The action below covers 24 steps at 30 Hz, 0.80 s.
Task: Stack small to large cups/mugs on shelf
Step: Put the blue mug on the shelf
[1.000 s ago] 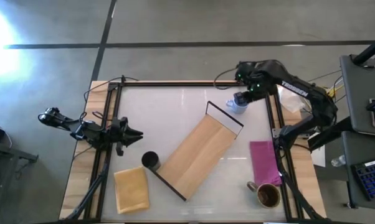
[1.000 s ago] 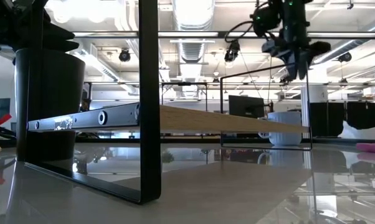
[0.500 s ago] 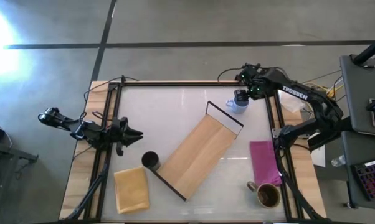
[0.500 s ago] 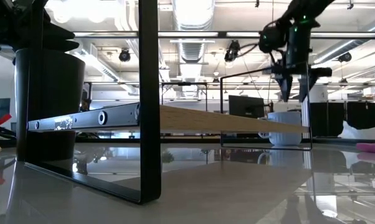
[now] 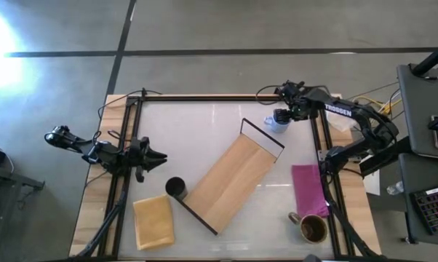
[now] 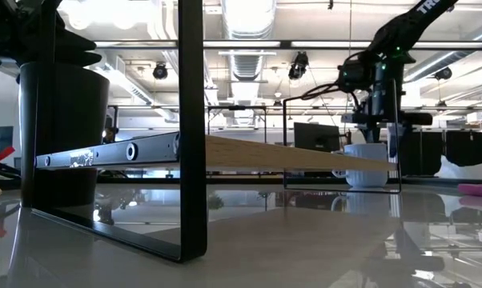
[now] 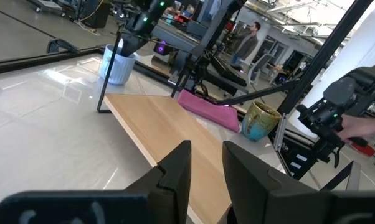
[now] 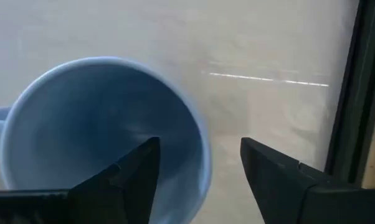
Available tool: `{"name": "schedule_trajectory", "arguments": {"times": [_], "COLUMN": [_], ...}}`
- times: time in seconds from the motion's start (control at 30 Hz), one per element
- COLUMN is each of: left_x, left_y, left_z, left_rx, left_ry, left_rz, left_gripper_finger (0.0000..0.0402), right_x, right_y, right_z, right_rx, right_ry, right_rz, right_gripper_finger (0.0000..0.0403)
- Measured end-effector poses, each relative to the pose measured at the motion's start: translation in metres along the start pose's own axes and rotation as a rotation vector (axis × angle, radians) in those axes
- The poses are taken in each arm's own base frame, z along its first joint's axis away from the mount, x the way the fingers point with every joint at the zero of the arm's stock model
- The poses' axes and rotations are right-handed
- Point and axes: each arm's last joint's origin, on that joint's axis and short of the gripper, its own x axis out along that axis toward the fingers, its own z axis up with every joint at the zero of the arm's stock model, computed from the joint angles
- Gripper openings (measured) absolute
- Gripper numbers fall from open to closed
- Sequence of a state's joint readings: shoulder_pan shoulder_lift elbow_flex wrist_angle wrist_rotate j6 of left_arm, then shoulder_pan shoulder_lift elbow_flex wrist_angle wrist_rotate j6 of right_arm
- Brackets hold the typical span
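My right gripper (image 5: pixel 281 116) has come down over the last second: it hung high above the far right corner of the table, and now it sits low at the light blue mug (image 5: pixel 276 123), fingers spread wide and empty. In my right wrist view one finger hangs over the mug's (image 8: pixel 100 130) hollow and the other outside its wall, so the rim lies between them; I judge that I am set to pinch the rim, though nothing is gripped yet. From the low view the gripper (image 6: pixel 377 132) stands just above the mug (image 6: pixel 364 164), which rests on the table beside the shelf's far black frame.

The shelf (image 5: pixel 230 182) lies diagonally across the middle of the table, bare. The small black cup (image 5: pixel 175 188) stands at the shelf's near left end, touching or just beside its frame; I cannot tell which. The brown mug (image 5: pixel 312 229) sits at the near right, next to the pink cloth (image 5: pixel 308 189), well apart from me. The yellow-tan pad (image 5: pixel 154 221) lies at the near left.

My left gripper (image 5: pixel 159 156) waits at the left edge of the table, its fingers slightly apart and holding nothing, pointed toward the shelf.

No cup is on the shelf yet, so the stacking is only starting.
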<state>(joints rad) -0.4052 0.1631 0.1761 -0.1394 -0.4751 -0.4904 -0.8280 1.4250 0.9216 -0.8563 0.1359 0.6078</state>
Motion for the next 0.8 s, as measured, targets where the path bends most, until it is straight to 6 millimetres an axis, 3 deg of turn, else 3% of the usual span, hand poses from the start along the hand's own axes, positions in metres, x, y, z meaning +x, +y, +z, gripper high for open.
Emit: {"name": "schedule_trajectory", "arguments": {"times": [0.13,0.4,0.57,0.67,0.8], "left_x": [0.0,0.0,0.0,0.0,0.0], "left_y": [0.0,0.0,0.0,0.0,0.0], "left_z": [0.0,0.0,0.0,0.0,0.0], "left_rx": [0.0,0.0,0.0,0.0,0.0], "left_ry": [0.0,0.0,0.0,0.0,0.0], "left_rz": [0.0,0.0,0.0,0.0,0.0], "left_gripper_finger": [0.0077,0.0077,0.0077,0.0077,0.0077], "right_x": [0.0,0.0,-0.004,-0.026,-0.083], "right_y": [-0.001,-0.001,0.0,0.002,0.003], "right_z": [0.001,0.007,0.008,0.014,0.029], "right_rx": [-0.007,-0.011,-0.023,-0.008,0.01], "right_ry": [-0.033,-0.089,-0.057,-0.033,-0.076], "right_rz": [-0.031,-0.026,-0.012,0.003,0.023], "right_gripper_finger": [0.0171,0.0028,0.0012,0.0012,0.0012]}}
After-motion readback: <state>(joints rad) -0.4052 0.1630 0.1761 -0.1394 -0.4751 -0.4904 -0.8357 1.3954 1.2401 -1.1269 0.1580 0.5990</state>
